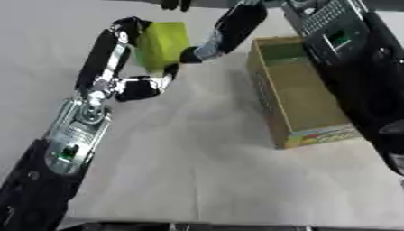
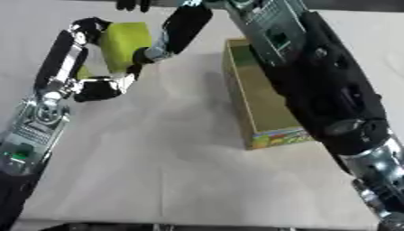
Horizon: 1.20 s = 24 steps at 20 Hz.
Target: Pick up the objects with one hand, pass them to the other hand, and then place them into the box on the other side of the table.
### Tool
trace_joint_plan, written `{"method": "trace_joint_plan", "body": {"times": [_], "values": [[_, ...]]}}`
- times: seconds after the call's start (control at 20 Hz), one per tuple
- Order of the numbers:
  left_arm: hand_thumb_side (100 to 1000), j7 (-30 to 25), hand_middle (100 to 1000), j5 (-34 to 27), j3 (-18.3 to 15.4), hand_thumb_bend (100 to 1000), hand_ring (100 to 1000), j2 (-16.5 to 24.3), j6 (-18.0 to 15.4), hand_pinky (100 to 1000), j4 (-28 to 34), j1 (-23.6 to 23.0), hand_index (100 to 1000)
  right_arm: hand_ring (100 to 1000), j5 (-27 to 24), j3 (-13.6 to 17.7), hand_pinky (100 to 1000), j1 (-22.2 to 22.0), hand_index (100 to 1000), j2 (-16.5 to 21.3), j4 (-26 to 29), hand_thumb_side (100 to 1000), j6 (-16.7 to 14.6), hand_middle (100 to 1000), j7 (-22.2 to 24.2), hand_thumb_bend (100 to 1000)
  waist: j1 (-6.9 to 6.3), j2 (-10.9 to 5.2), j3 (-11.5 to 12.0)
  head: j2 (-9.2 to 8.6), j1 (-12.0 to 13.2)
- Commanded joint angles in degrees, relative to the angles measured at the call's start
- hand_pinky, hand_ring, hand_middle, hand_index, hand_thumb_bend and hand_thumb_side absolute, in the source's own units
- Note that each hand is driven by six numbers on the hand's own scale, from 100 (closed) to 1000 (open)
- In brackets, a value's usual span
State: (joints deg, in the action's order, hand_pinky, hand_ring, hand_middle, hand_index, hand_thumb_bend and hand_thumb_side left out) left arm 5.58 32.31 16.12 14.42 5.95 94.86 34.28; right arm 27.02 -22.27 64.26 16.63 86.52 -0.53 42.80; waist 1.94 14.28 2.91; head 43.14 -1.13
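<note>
Your left hand [image 1: 118, 54] has its fingers curled around the yellow-green block [image 1: 162, 45], holding it up above the table [image 1: 197, 167] near the far edge. The block stands roughly upright, its long axis running top to bottom and leaning a little. Your right hand [image 1: 229, 27] reaches in from the upper right with its fingers against the block's right side; you cannot tell whether they grip it. The open cardboard box [image 1: 268, 103] lies to the right, its long axis running away from you, with bare table between
</note>
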Motion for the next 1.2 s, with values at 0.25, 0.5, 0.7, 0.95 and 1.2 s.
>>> {"method": "trace_joint_plan", "body": {"times": [0.25, 0.5, 0.7, 0.95, 1.2], "values": [[131, 0.55, 454, -2.04, -0.84, 100, 572, -0.58, 1.06, 670, 1.61, 1.17, 470, 778, 0.72, 0.19, 861, 0.47, 812, 0.65, 1.27, 347, -0.28, 761, -0.08, 516, 0.07, -0.81, 0.22, -0.84, 0.05], [154, 0.87, 453, -2.81, -0.86, 100, 571, -0.81, 1.06, 669, 1.73, 1.36, 469, 778, 1.15, 0.09, 861, 0.17, 811, 0.61, 1.17, 352, -0.36, 760, -0.24, 520, 0.11, -0.77, 0.41, -1.11, -0.07], [168, 0.81, 452, -3.25, -0.75, 100, 570, -1.01, 1.0, 668, 1.85, 1.45, 468, 778, 1.78, 0.04, 860, 0.08, 811, 0.5, 1.07, 352, -0.46, 761, -0.78, 522, 0.09, -0.68, 0.53, -1.22, -0.11], [156, 0.62, 451, -3.57, -0.6, 100, 569, -1.11, 0.8, 670, 2.05, 1.52, 466, 778, 2.48, 0.07, 860, 0.01, 811, 0.4, 0.81, 358, -0.56, 761, -1.58, 525, 0.06, -0.59, 0.6, -1.31, -0.19], [154, 0.22, 450, -3.55, -0.47, 100, 569, -1.11, 0.71, 671, 1.96, 1.34, 465, 783, 2.84, 0.64, 864, 0.17, 824, 0.59, 1.3, 353, 0.23, 767, -3.56, 524, -0.01, -0.44, 0.58, -1.45, -0.21]]}}
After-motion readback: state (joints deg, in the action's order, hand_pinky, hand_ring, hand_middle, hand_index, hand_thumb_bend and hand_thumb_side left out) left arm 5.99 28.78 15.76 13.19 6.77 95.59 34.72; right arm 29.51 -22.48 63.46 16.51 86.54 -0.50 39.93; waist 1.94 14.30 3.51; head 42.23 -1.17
